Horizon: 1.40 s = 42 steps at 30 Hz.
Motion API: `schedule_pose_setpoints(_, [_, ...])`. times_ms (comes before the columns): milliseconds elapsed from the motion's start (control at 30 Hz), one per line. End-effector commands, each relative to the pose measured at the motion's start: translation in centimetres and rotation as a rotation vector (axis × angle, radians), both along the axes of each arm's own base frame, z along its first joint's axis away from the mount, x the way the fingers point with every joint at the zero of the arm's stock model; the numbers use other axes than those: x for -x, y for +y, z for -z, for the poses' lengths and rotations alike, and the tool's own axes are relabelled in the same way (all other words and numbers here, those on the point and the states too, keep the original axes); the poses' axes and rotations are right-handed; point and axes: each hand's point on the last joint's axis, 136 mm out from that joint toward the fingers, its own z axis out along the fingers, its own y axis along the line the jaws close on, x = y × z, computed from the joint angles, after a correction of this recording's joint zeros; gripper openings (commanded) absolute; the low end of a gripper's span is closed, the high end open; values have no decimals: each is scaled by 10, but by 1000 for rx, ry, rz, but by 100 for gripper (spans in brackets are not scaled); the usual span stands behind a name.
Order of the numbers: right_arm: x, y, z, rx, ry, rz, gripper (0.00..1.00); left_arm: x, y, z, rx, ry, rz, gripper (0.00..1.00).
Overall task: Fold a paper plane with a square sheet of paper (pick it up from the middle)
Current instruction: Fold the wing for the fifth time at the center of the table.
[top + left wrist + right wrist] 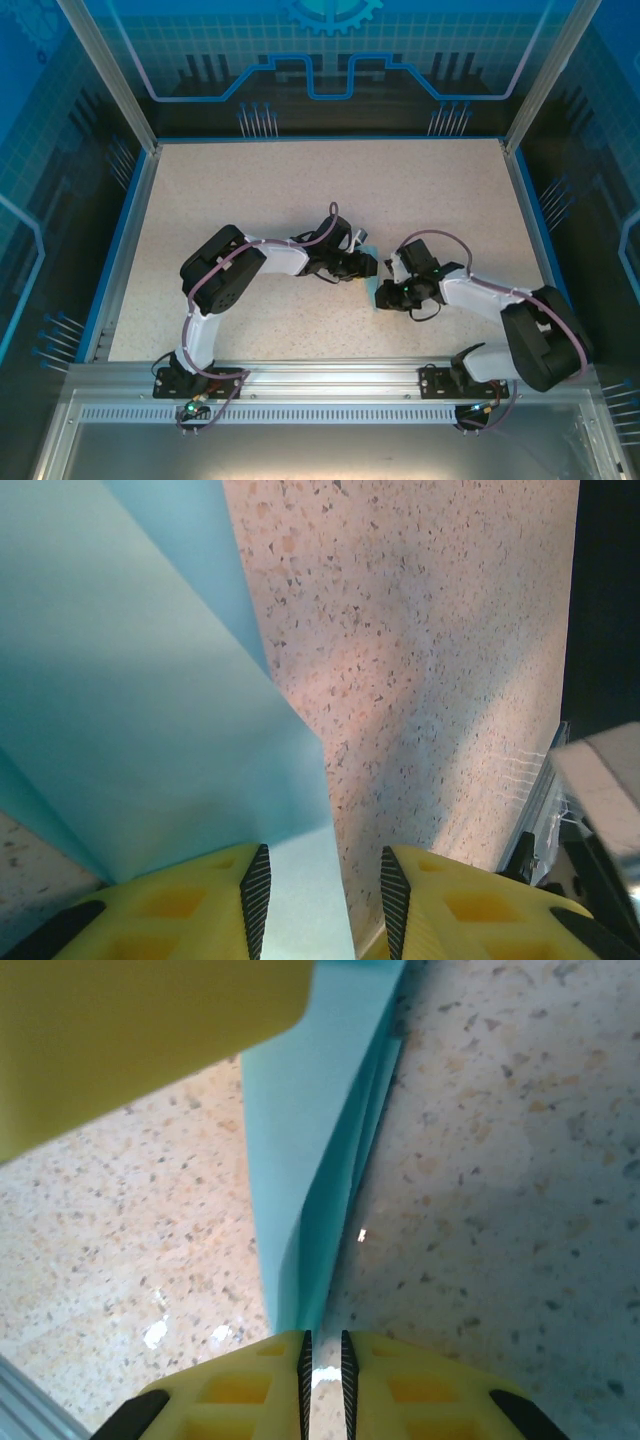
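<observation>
Speckled tabletop, centre: folded blue paper runs lengthwise away from the right gripper, not yet pinched; left gripper jaws stand part-open over it.

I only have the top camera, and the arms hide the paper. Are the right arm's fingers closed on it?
Observer: Not yet. In the right wrist view the right fingers stand almost together, but not pinching an edge of the folded paper.
Operator: Is it one layer there?
Observer: No, several folded edges lie stacked, running away from the right fingertips.
Operator: And the left fingers?
Observer: The left fingers stand apart. Part of the paper lies in the gap above the speckled table, not clamped.
</observation>
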Motion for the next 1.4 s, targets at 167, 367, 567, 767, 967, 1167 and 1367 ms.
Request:
schedule_pose_setpoints(167, [-3, 24, -43, -175, -54, -27, 11, 4, 1, 4, -24, 17, 18, 39])
schedule_pose_setpoints(367, [-1, 44, -29, -225, 24, -84, 10, 3, 0, 3, -24, 14, 16, 39])
schedule_pose_setpoints(567, [11, 17, 10, -67, 109, -29, 9, 4, 0, 4, -31, 16, 24, 39])
schedule_pose_setpoints(767, [33, 8, 25, -65, 175, 3, 9, 3, 2, 6, -39, 17, 24, 39])
schedule_pose_setpoints(967, [42, -3, 28, -88, 203, 57, 8, 5, 2, 7, -46, 20, 30, 39])
schedule_pose_setpoints(1167, [17, -3, -17, -127, 24, 65, 19, 5, 2, 7, -46, 25, 29, 39])
schedule_pose_setpoints(1367, [-15, -12, -26, -43, -114, 81, 43, 4, 0, 4, -33, 25, 25, 39])
